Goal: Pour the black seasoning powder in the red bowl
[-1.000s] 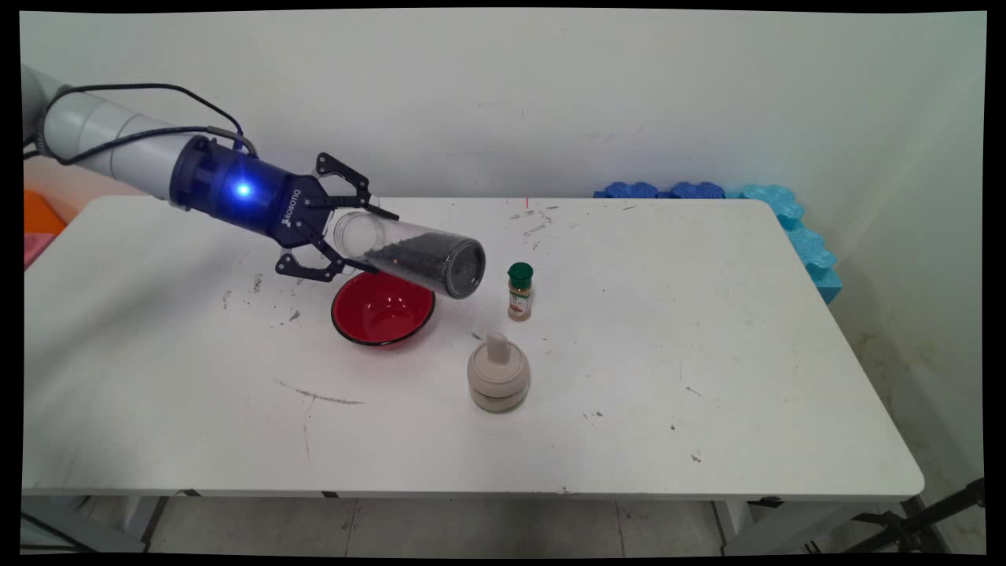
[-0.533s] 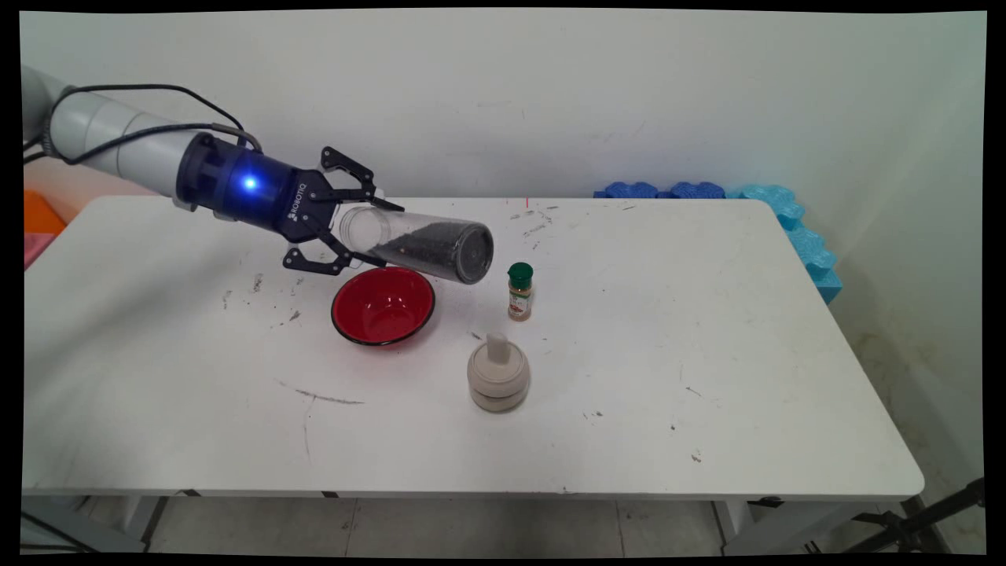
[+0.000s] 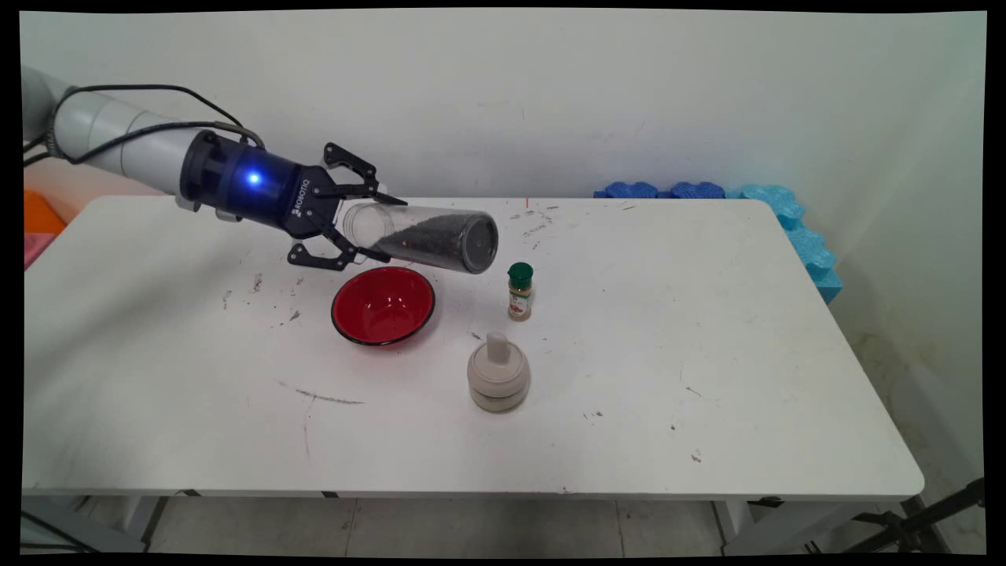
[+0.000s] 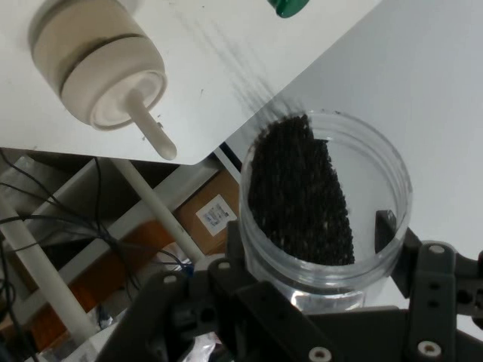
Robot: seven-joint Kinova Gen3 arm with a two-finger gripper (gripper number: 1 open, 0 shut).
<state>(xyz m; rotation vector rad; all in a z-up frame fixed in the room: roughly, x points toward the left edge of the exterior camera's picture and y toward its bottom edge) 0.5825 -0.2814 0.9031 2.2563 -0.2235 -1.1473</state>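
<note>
My gripper is shut on a clear plastic jar part-filled with black grains. The jar lies almost on its side in the air, its closed end pointing right, just above the far rim of a red bowl. In the hand view the jar fills the space between my fingers, with the grains heaped along one wall. A small spice bottle with a green cap stands right of the bowl. A beige lidded pot with a knob sits in front of the bottle, also seen in the hand view.
Blue foam blocks line the table's far right corner and right side. An orange object sits past the left edge. Dark scuffs and specks mark the tabletop left of the bowl.
The gripper has lifted and shifted a little right with the jar, and the jar has levelled out from a downward tilt toward horizontal. It now hangs higher above the bowl.
</note>
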